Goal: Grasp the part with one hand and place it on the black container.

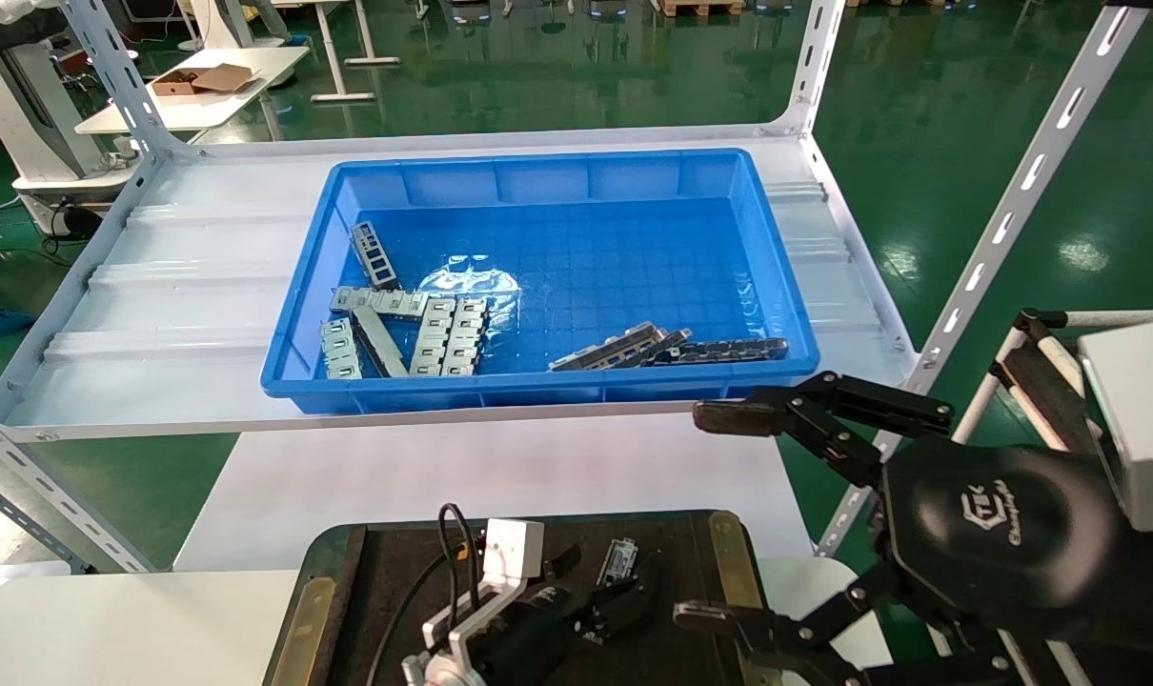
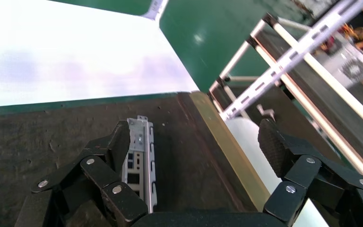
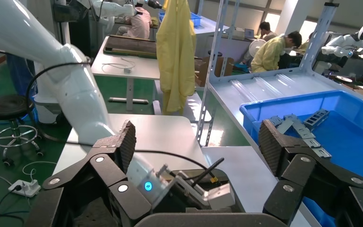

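My white table [image 1: 500, 476] has the black container [image 1: 414, 572] sitting on it; behind, the metal shelf [image 1: 186, 286] carries the blue bin [image 1: 538, 391].

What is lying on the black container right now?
One part lies flat on the black container, beside one finger of the open left gripper. The gripper body hides the part's near end and the tray beneath it.

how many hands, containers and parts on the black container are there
hands: 2, left hand and right hand
containers: 2, black container and blue bin
part lying on the black container: 1
total: 5
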Tool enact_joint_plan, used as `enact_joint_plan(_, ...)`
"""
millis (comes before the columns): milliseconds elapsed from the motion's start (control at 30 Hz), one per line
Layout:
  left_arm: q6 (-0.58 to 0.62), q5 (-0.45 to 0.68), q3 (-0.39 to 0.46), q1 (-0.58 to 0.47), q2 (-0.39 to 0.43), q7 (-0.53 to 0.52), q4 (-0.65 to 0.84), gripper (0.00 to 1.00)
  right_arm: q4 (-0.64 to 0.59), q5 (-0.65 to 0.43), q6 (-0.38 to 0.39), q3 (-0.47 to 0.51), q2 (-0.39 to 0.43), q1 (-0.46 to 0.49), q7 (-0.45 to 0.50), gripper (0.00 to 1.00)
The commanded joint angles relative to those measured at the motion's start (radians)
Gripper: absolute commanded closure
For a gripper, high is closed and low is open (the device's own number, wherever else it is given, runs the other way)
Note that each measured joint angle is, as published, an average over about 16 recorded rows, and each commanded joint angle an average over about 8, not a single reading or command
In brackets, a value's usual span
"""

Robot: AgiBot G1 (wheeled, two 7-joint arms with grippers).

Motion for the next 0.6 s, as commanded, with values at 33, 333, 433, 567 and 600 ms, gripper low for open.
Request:
enact_joint_plan(33, 0.041, 0.035, 0.005, -0.02, -0.039, -0.034, -0.034, 0.0, 0.0, 0.0, 0.0, 0.0, 0.0, 0.0, 0.0, 0.0)
enact_joint_plan(333, 0.114, 0.194, 0.03, -0.08, -0.18, -0.109, -0.131, 0.0, 0.0, 0.0, 0.0, 0.0, 0.0, 0.0, 0.0, 0.0)
enact_joint_plan(433, 0.112, 0.255, 0.045, -0.093, -0.215, -0.124, -0.146, 0.0, 0.0, 0.0, 0.0, 0.0, 0.0, 0.0, 0.0, 0.0)
enact_joint_plan(567, 0.08, 0.346, 0.072, -0.106, -0.251, -0.164, -0.156, 0.0, 0.0, 0.0, 0.0, 0.0, 0.0, 0.0, 0.0, 0.0)
enact_joint_plan(600, 0.066, 0.372, 0.082, -0.108, -0.259, -0.18, -0.157, 0.0, 0.0, 0.0, 0.0, 0.0, 0.0, 0.0, 0.0, 0.0)
